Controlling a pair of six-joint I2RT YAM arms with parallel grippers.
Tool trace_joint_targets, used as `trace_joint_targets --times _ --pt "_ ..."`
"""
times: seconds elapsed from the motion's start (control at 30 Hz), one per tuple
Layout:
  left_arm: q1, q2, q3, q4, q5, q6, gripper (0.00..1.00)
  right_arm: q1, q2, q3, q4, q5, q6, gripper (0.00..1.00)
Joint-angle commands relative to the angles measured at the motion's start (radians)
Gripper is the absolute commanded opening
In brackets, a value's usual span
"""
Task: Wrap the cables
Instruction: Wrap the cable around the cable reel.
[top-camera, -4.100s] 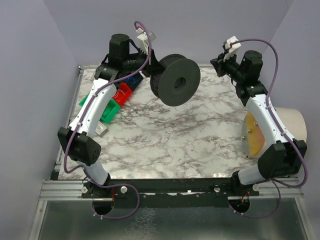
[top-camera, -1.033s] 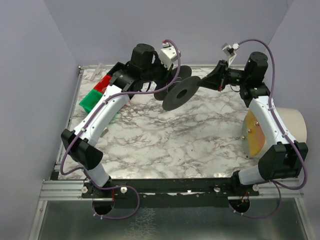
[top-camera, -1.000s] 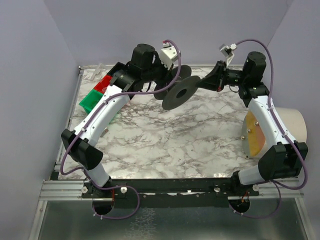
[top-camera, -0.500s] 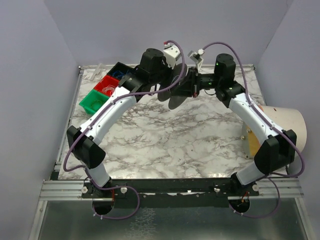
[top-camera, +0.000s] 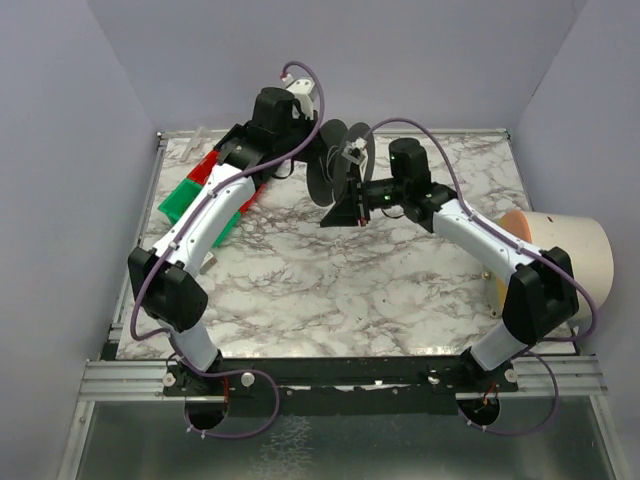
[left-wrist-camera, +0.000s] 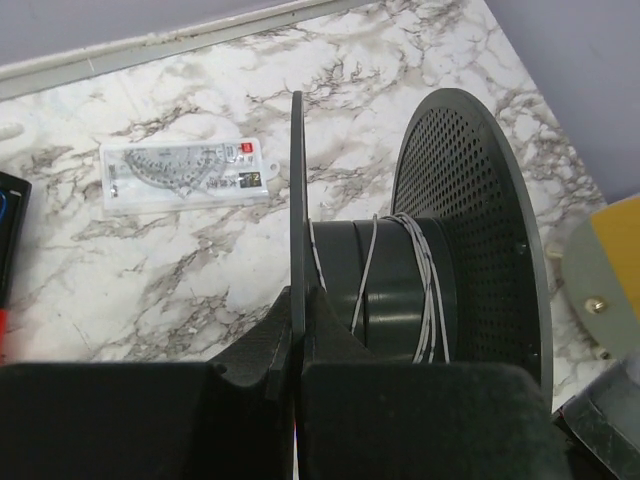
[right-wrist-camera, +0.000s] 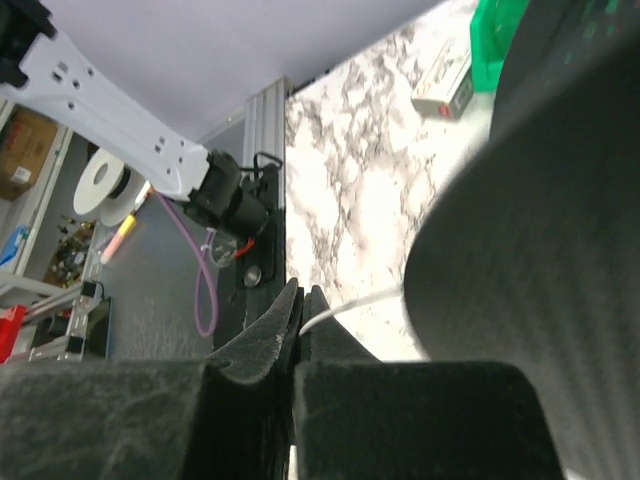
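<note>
Jaws tight on spool (left-wrist-camera: 470, 210) and cable (right-wrist-camera: 350, 303)

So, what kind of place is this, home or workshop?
Probably a robotics lab test cell: a left arm and right arm bolted to an aluminium rail, a marble-patterned table boxed in by plain lilac walls, and, in the right wrist view, a white reel outside.

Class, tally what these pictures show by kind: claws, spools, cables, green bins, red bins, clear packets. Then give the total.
Claws: 2 (left claw, right claw)
Spools: 2
Cable: 1
Green bin: 1
Red bin: 1
Clear packet: 1
Total: 8
</note>
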Motion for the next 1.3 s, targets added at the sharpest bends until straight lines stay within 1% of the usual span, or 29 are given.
trace_joint_targets --times 0.0,0.13,0.23,0.3,0.37,0.43,0.5,0.67,0.73,0.83,0.87,0.9,1.0,1.1,1.17,1.27 --pt "0.108 -0.028 -0.032 0.195 0.157 -0.162 0.0 0.034 -0.033 -0.077 -0.011 -0.025 -0.073 0.0" --pt "0.149 -0.063 -0.075 0.254 0.255 -0.215 0.0 0.033 -0.054 -0.132 0.019 0.0 -0.089 0.0" --pt "0.182 -0.088 -0.103 0.286 0.298 -0.253 0.0 0.026 -0.064 -0.152 0.029 0.013 -0.098 0.0" --pt "0.216 -0.103 -0.124 0.325 0.349 -0.294 0.0 0.006 -0.07 -0.178 0.072 0.003 -0.066 0.0" --pt "0.255 -0.12 -0.155 0.396 0.422 -0.351 0.0 -0.033 -0.079 -0.219 0.156 -0.032 -0.001 0.0" --pt "0.282 -0.138 -0.178 0.447 0.49 -0.388 0.0 -0.084 -0.094 -0.271 0.28 -0.085 0.097 0.0" --pt "0.289 -0.151 -0.182 0.458 0.54 -0.38 0.0 -0.134 -0.105 -0.32 0.416 -0.129 0.21 0.0" --pt "0.29 -0.163 -0.184 0.483 0.674 -0.348 0.0 -0.247 -0.105 -0.397 0.723 -0.154 0.493 0.0" --pt "0.29 -0.165 -0.174 0.477 0.725 -0.317 0.0 -0.29 -0.072 -0.414 0.927 -0.201 0.676 0.0" --pt "0.289 -0.167 -0.147 0.431 0.805 -0.223 0.0 -0.332 0.007 -0.427 1.341 -0.258 1.024 0.0" --pt "0.288 -0.168 -0.135 0.403 0.823 -0.186 0.0 -0.353 0.022 -0.426 1.439 -0.257 1.111 0.0" --pt "0.288 -0.169 -0.119 0.375 0.846 -0.144 0.0 -0.368 0.03 -0.423 1.502 -0.254 1.175 0.0" --pt "0.289 -0.171 -0.089 0.321 0.919 -0.067 0.0 -0.408 0.052 -0.4 1.603 -0.258 1.286 0.0" --pt "0.289 -0.173 -0.062 0.288 0.976 -0.017 0.0 -0.419 0.092 -0.37 1.761 -0.302 1.429 0.0" --pt "0.288 -0.172 -0.042 0.245 0.983 0.032 0.0 -0.422 0.103 -0.354 1.779 -0.323 1.491 0.0" --pt "0.287 -0.17 -0.017 0.149 0.942 0.141 0.0 -0.431 0.081 -0.335 1.764 -0.335 1.513 0.0"
